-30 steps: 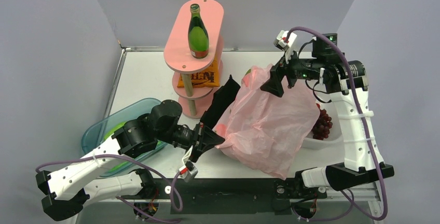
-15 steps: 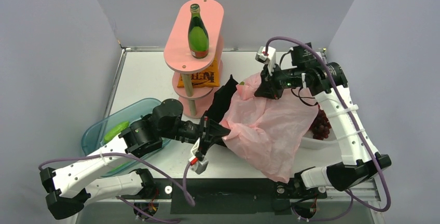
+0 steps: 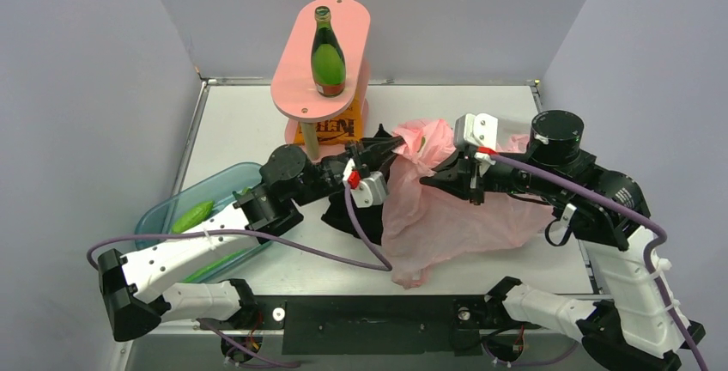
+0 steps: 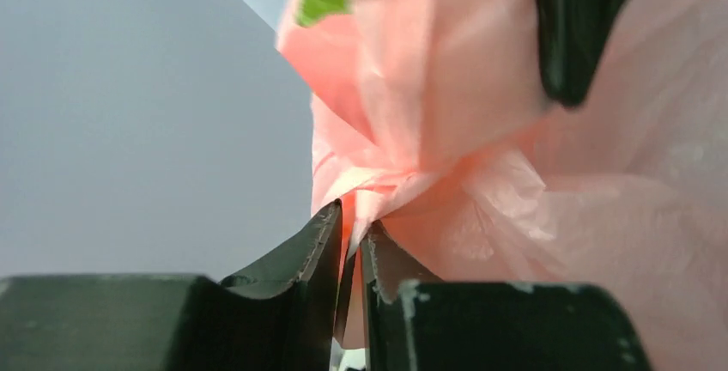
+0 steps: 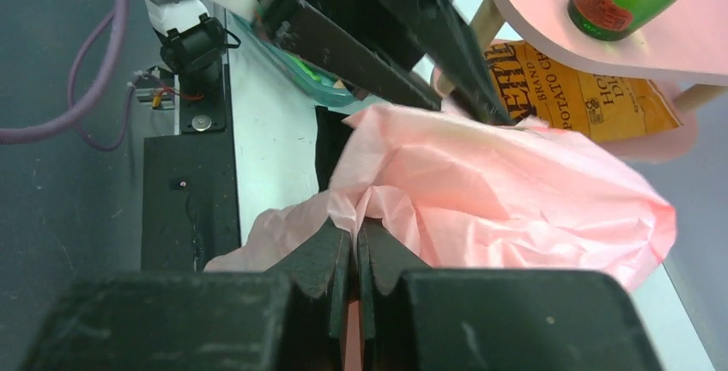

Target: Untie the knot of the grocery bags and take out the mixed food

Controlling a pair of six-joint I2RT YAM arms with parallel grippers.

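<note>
bag [image 3: 446, 216] lies crosswise, gathered neck in left pincer [image 4: 348, 235].

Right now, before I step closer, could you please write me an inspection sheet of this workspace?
Surface: white table, partly covered.
Job's things: pink bag crumpled at centre, neck bunched; black tote beside it, under the left arm; green bottle upright on the pink stand; orange snack packet on the stand's lower shelf.
Clutter: teal tray at the left holds a green cucumber.
Grippers: left gripper shut on the bag's twisted part; right gripper shut on a fold of the same bag.
Cables: left purple cable loops across the table by the tote; right purple cable follows its arm.
Surroundings: plain grey walls; nothing else seen.
</note>
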